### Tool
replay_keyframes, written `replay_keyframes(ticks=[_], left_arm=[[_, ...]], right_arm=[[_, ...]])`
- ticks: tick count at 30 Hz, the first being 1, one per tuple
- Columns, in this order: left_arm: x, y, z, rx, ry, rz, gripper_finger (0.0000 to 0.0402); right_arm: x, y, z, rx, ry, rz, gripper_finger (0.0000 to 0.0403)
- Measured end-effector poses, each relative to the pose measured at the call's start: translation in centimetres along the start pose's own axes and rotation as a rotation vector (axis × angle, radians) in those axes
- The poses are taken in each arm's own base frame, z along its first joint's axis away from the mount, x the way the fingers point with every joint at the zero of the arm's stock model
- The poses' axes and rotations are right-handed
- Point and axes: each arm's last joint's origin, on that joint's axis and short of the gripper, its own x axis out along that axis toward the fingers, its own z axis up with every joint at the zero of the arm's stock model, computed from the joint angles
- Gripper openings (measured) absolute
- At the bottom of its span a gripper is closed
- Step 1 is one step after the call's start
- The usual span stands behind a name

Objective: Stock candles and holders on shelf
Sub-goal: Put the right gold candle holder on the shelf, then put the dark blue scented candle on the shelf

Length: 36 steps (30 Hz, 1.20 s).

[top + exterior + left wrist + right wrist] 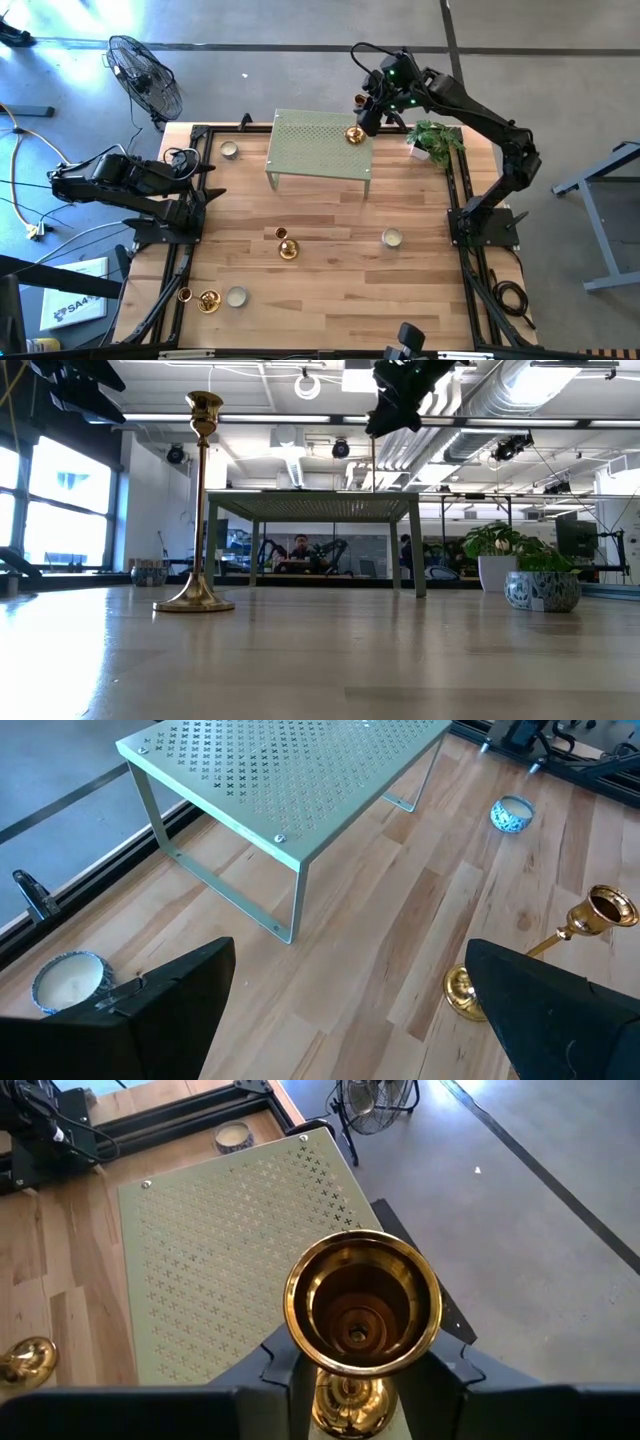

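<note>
We see the right gripper (368,118) above the shelf's (310,150) far right corner, where a gold holder (354,134) stands upright on the perforated top. In the right wrist view that holder's (361,1305) cup fills the gap between the two dark fingers (275,1365), which sit close on either side of its stem; whether they press it we cannot tell.

Taking the shelf as our landmark: a candle (229,150) lies on the table just off its left end, near the table's far left corner. A potted plant (434,140) stands off its right end, close to the right arm. In front of the shelf, well apart from it, a tall holder (288,248) stands. A second candle (391,238) rests in front of the shelf toward the right. Far from the shelf, at the table's near left corner, we find a third candle (236,296) and one more gold holder (208,300) just beside it.

The left gripper (205,180) waits high over the table's left edge, left of the shelf, its fingers (170,1000) spread wide with nothing between them. Nothing stands between it and the shelf.

A fan (147,75) stands on the floor beyond the table's far left corner. In the low view a person (300,550) shows under the shelf, in the room behind.
</note>
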Motion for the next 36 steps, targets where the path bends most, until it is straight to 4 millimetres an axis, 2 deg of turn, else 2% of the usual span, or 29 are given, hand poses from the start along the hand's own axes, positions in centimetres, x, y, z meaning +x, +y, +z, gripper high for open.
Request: replay_keyframes(ticks=[3,11,15,24,32,36], left_arm=[[0.0,0.0,0.0,0.000,0.000,0.000,0.0388],[0.0,0.0,0.0,0.000,-0.001,0.001,0.0388],[0.0,0.0,0.0,0.000,-0.002,0.004,0.0388],[0.0,0.0,0.0,-0.006,-0.002,0.003,0.0388],[0.0,0.0,0.0,-0.006,0.005,-0.008,0.0388],[0.0,0.0,0.0,-0.006,0.005,-0.008,0.0388]], right_arm=[[0.0,0.0,-0.1,0.005,0.015,-0.007,0.0137],[0.0,0.0,-0.2,0.003,0.022,-0.009,0.0231],[0.0,0.0,-0.1,0.001,0.012,-0.010,0.0256],[-0.2,-0.1,-0.3,-0.017,0.038,-0.063,0.0266],[-1.3,0.1,-0.6,-0.023,0.055,-0.059,0.0266],[-2.6,0.4,-0.9,-0.021,0.071,-0.059,0.0266]])
